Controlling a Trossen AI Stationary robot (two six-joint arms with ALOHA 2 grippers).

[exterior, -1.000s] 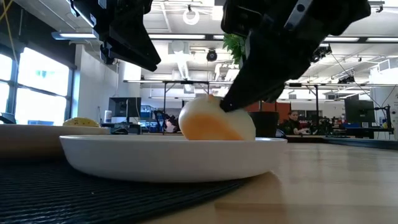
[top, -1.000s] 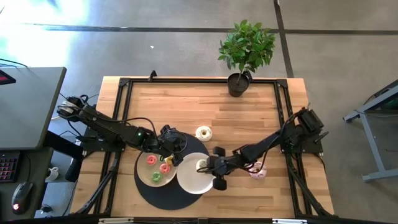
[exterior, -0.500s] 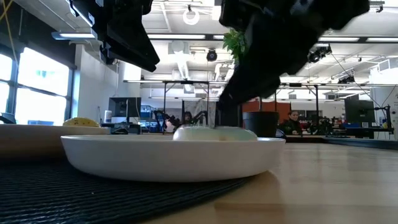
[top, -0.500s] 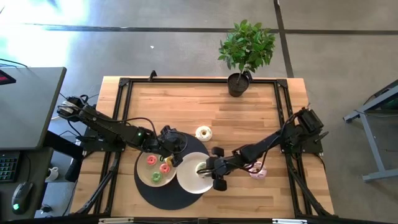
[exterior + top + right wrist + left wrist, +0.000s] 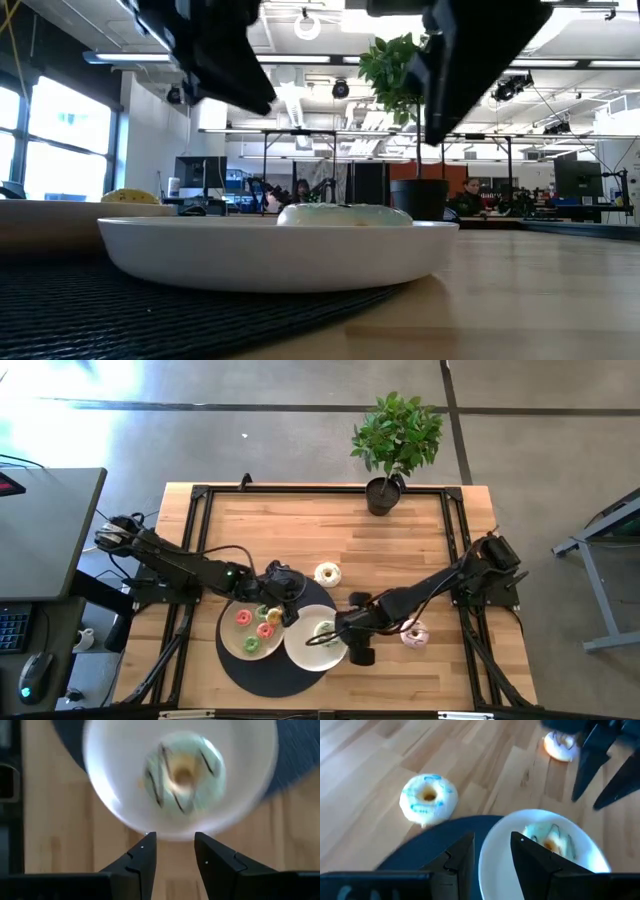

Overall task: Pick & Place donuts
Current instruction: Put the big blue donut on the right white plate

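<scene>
A green-white donut [image 5: 184, 772] lies flat in the right white plate [image 5: 305, 655] on the round black mat [image 5: 262, 678]. My right gripper [image 5: 172, 840] hovers open just off that plate's right rim [image 5: 338, 636], touching nothing. The left plate [image 5: 232, 643] holds several tiny donuts [image 5: 264, 630], pink, green and yellow. My left gripper [image 5: 492, 842] is open above the mat between the plates' far rims [image 5: 284, 594], with nothing between its fingers. A cream donut with blue icing [image 5: 428, 799] rests flat on the wood beyond the mat. A pink sprinkled donut [image 5: 414, 632] lies on the wood to the right.
A potted plant [image 5: 392, 450] stands at the table's far edge. Black frame rails [image 5: 200, 495] run along the table's far and side edges. Bare wood [image 5: 400, 550] lies between the plant and the donuts.
My right gripper has let go of the green-white donut, which was tilted on its edge in the plate and now lies flat there. The gripper has then risen and drawn back toward the table's right edge, off the plate.
</scene>
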